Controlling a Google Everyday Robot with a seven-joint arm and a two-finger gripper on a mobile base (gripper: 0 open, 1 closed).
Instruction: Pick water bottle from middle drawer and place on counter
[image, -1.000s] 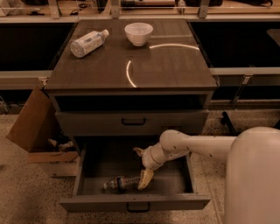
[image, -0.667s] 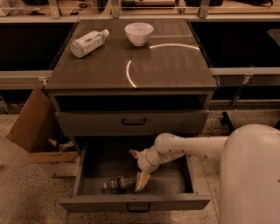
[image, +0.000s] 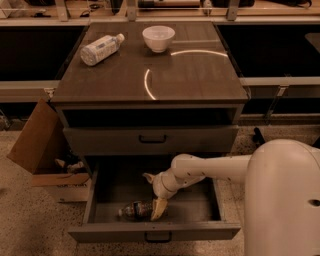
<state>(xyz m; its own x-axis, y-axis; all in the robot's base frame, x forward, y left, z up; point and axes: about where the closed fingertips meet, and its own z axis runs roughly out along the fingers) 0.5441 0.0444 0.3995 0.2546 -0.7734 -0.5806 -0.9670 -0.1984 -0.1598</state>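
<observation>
The water bottle (image: 134, 209) lies on its side near the front of the open middle drawer (image: 155, 231), cap to the left. My gripper (image: 154, 194) is inside the drawer, just right of the bottle. It is open, with one finger (image: 148, 177) pointing back and the other finger (image: 159, 209) down at the bottle's right end, touching or nearly touching it. It holds nothing. The counter (image: 190, 75) is the slab on top of the cabinet.
A larger pale bottle (image: 100, 47) lies on the counter's back left and a white bowl (image: 158, 37) stands at the back middle. The drawer above (image: 150, 139) is shut. An open cardboard box (image: 40, 150) stands left of the cabinet.
My gripper has moved left and a little down inside the drawer, closing in on the bottle's right end. The bottle has not moved.
</observation>
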